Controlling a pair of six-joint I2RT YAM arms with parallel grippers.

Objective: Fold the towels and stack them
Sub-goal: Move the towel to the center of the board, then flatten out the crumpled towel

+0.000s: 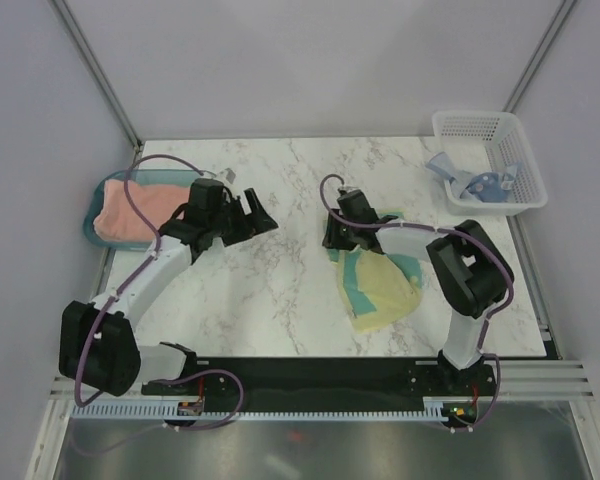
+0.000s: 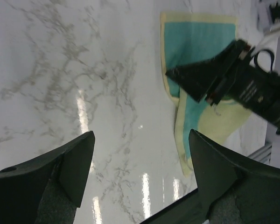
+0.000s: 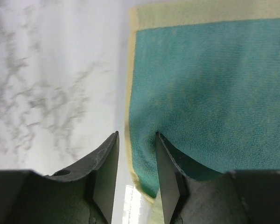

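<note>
The pale yellow towel with teal patches lies crumpled on the marble table, right of centre. My right gripper is low at its left edge. In the right wrist view the gripper is narrowly open, with the towel's folded teal edge between the fingers; bare table shows beside the left finger. My left gripper is wide open and empty above bare marble. The left wrist view also shows the towel. The salmon-pink towel lies folded in the teal tray. The light blue towel lies in the white basket.
The translucent teal tray sits at the table's left edge. The white mesh basket stands at the back right corner. Grey walls close in the back and sides. The right arm's black wrist crosses the left wrist view.
</note>
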